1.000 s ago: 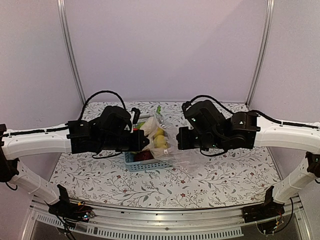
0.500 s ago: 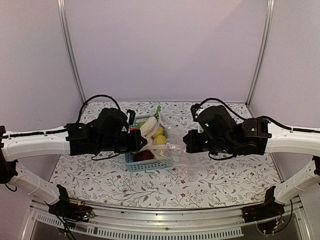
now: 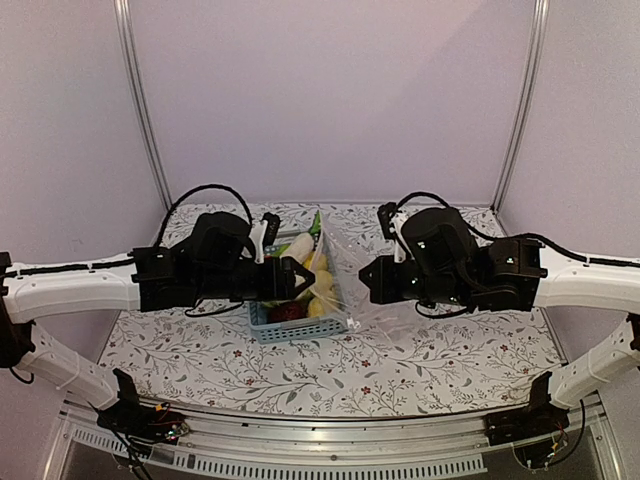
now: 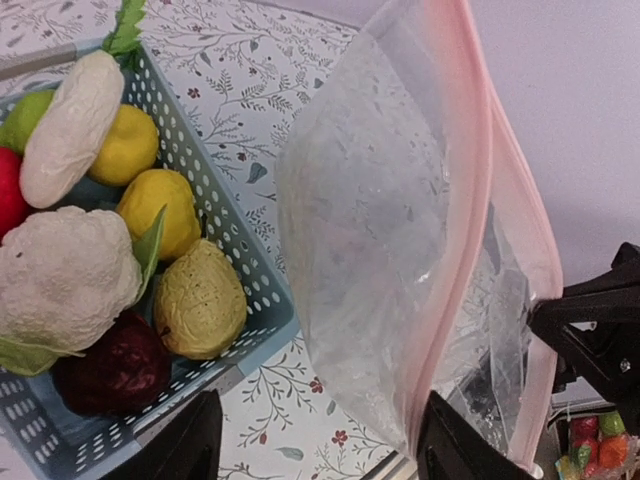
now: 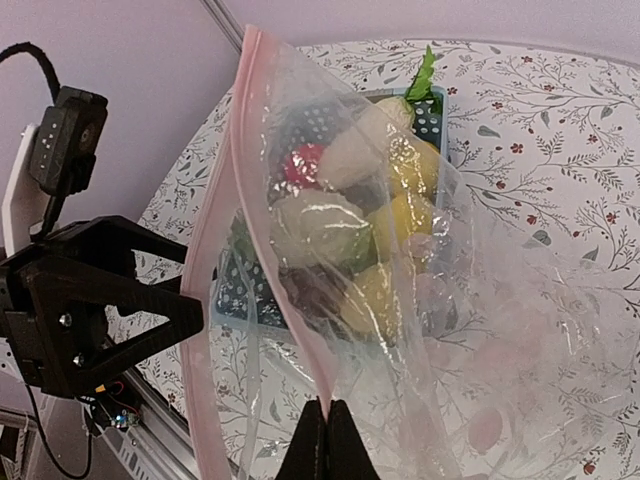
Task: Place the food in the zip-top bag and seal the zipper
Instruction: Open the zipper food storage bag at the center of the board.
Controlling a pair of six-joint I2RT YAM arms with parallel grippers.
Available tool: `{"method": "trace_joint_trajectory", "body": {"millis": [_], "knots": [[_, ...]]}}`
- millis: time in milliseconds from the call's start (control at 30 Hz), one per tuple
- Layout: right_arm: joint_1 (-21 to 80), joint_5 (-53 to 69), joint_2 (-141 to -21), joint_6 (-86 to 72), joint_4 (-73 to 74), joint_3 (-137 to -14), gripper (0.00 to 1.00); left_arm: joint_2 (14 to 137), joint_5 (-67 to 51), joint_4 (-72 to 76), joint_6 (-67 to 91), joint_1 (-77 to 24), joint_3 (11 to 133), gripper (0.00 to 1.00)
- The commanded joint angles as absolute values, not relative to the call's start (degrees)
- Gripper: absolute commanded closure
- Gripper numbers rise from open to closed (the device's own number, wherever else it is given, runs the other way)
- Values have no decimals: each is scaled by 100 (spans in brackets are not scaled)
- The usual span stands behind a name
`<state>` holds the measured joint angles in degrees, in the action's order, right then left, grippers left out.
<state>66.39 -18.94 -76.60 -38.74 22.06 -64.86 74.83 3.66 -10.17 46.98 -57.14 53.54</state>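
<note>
The food sits in a light-blue basket (image 4: 245,270): a cauliflower (image 4: 65,275), yellow lemons (image 4: 160,210), a white radish (image 4: 70,130) and a dark purple piece (image 4: 110,365). The zip-top bag (image 4: 380,220) hangs right of the basket, with nothing in it. Its pink-tinted zipper (image 4: 465,200) runs down toward my left gripper (image 4: 320,450). That gripper is open, the bag's edge loose between its fingers, close to the right one. My right gripper (image 5: 327,435) is shut on the zipper (image 5: 290,300), holding the bag (image 5: 400,250) up. From above, both grippers (image 3: 305,278) (image 3: 362,275) flank the bag (image 3: 345,290).
The basket (image 3: 290,322) rests on the flowered tablecloth (image 3: 420,360) at mid-table, partly under my left arm. Metal posts (image 3: 145,110) and purple walls close in the back and sides. The table's front rail (image 3: 330,440) runs along the near edge.
My left gripper has opened and let go of the bag's mouth edge. The bag still stands up, now held only by the right gripper.
</note>
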Motion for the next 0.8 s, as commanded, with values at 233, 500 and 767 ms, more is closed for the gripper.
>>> {"method": "trace_joint_trajectory", "body": {"millis": [233,500,767], "knots": [[6657,-3028,-7938,-4680,2056,-6850,100,7018,1119,-1336,3944,-6510,5584,1],[6659,-3954,-8181,-5541,2374,-7323,100,7209,1911,-1166,3665,-7323,5659,1],[6655,-4252,-8262,-6006,2594,-7526,100,7982,2318,-960,3309,-7476,6224,0]]}}
